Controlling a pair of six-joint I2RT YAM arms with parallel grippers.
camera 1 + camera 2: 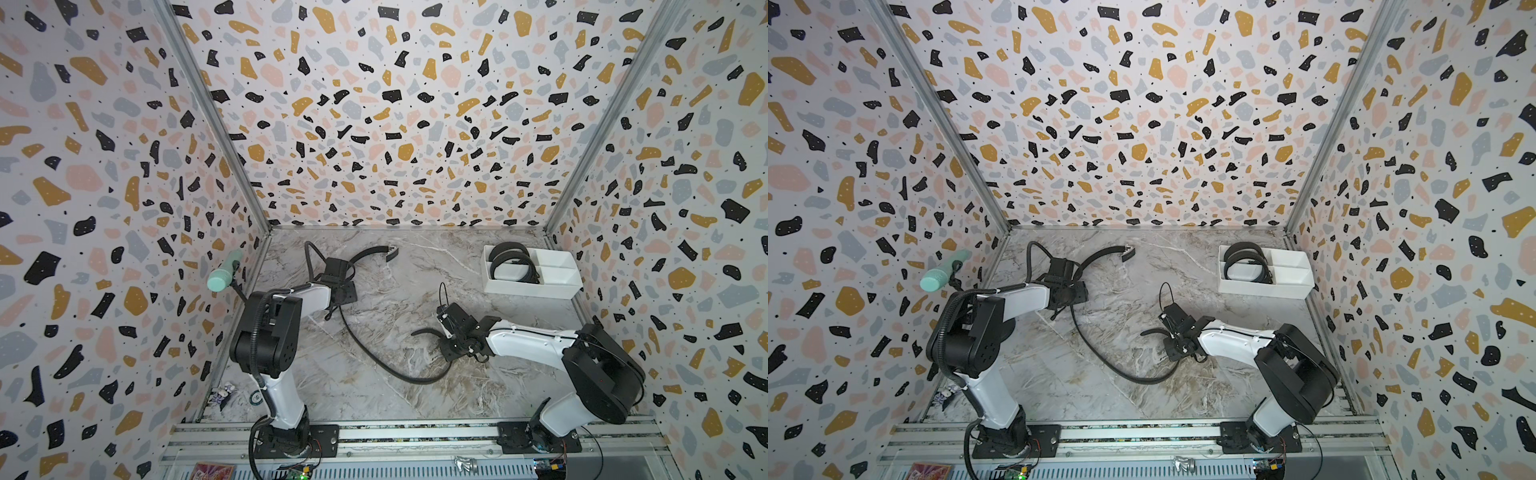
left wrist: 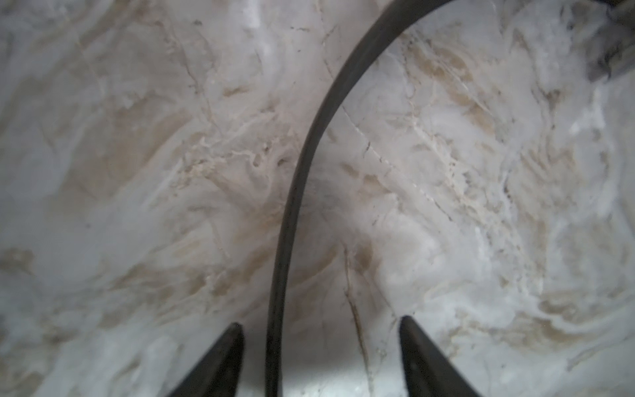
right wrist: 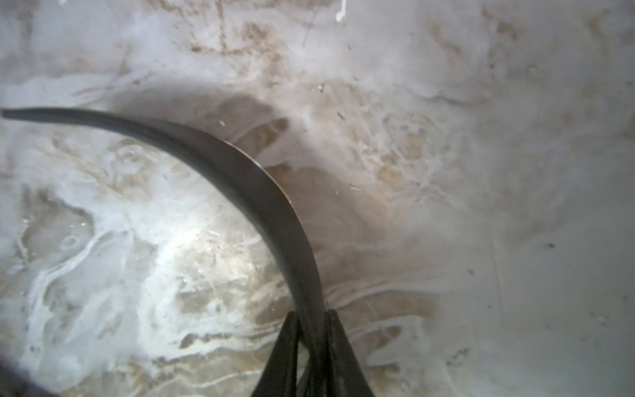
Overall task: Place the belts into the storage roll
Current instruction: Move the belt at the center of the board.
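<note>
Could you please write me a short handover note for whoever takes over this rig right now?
The left gripper is open, straddling the loose belt without clamping it.
The right gripper is shut on that belt near its plain end.
The tray sits at the far right of the table, with two coiled belts inside it.
The loose belt lies stretched across the table, buckle towards the far side.
Done: two belts stored.
Left: coil the third and put it in the tray.
</note>
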